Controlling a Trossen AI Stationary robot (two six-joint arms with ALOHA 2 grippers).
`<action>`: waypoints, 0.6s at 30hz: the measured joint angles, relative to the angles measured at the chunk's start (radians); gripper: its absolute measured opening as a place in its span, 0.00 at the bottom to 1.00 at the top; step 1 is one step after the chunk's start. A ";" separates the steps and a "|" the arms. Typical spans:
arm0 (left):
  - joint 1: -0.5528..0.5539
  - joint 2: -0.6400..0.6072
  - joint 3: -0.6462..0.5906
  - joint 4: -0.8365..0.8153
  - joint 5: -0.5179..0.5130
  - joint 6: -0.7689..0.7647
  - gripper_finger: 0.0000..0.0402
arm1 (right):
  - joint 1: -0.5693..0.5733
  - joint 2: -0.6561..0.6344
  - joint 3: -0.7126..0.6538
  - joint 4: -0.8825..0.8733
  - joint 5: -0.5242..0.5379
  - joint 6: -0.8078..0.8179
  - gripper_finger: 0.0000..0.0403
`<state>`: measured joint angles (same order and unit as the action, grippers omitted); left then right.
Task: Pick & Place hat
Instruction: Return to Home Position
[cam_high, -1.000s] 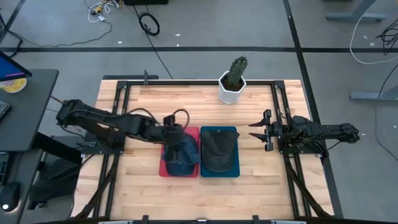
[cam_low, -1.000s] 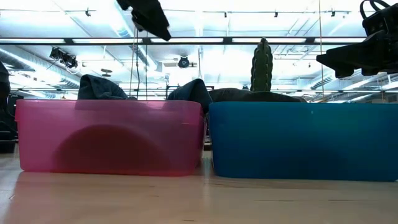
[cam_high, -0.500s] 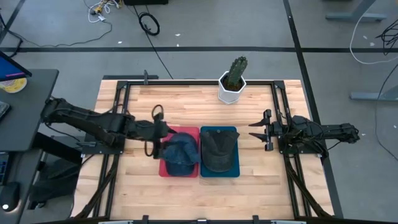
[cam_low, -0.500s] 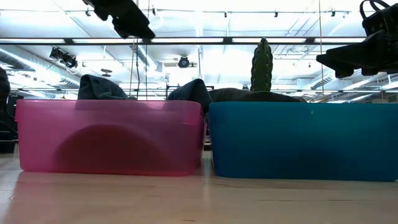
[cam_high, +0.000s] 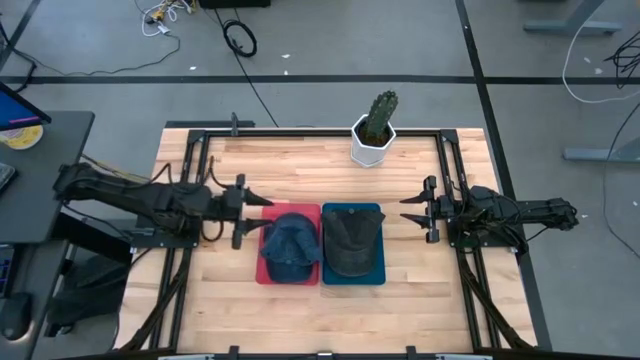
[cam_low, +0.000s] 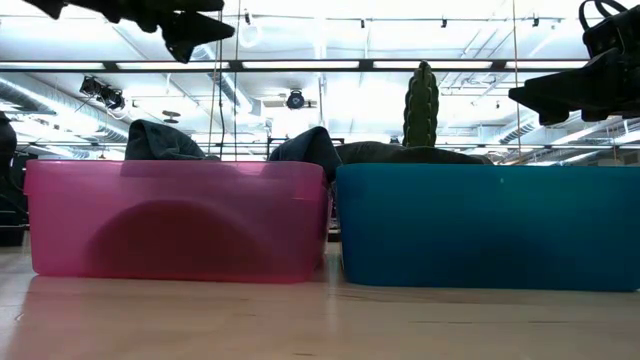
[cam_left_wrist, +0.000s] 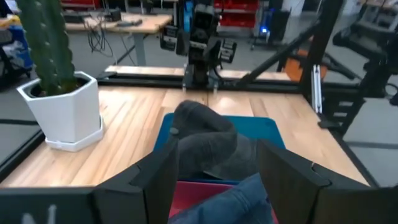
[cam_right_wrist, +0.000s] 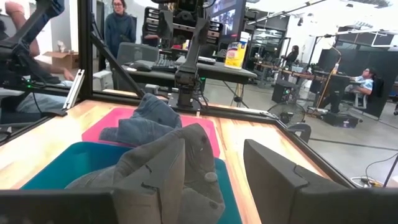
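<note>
A blue denim hat (cam_high: 289, 247) lies in the pink bin (cam_high: 266, 273); a dark grey hat (cam_high: 350, 243) lies in the blue bin (cam_high: 377, 275) beside it. In the low view the pink bin (cam_low: 180, 220) and the blue bin (cam_low: 490, 225) stand side by side with the hats' tops showing over the rims. My left gripper (cam_high: 253, 211) hangs open above the table, just left of the pink bin. My right gripper (cam_high: 412, 211) hovers open to the right of the blue bin. The left wrist view shows the grey hat (cam_left_wrist: 211, 146) and denim hat (cam_left_wrist: 242, 196) between its fingers, untouched.
A cactus in a white pot (cam_high: 374, 132) stands near the table's far edge, behind the bins. Bare wooden table (cam_high: 300, 310) spreads in front of the bins and at both sides. People show in the room beyond in the right wrist view.
My left gripper has drawn back from over the denim hat in the pink bin toward the table's left edge and now hangs beside the bin. The denim hat stays lying in the pink bin. My right arm has kept still.
</note>
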<state>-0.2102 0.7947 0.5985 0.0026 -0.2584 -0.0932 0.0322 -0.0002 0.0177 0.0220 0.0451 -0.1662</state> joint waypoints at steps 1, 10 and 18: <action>0.000 -0.021 -0.011 0.003 0.000 0.001 0.55 | 0.000 0.000 0.000 0.000 -0.001 0.000 0.42; 0.006 -0.259 -0.127 0.013 0.001 0.001 0.55 | 0.000 0.000 0.000 0.000 0.000 0.000 0.42; 0.006 -0.551 -0.306 0.055 0.000 0.027 0.55 | 0.000 0.000 0.000 0.000 0.000 0.000 0.42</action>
<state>-0.2047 0.2437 0.2926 0.0579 -0.2581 -0.0658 0.0325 -0.0002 0.0177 0.0219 0.0446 -0.1663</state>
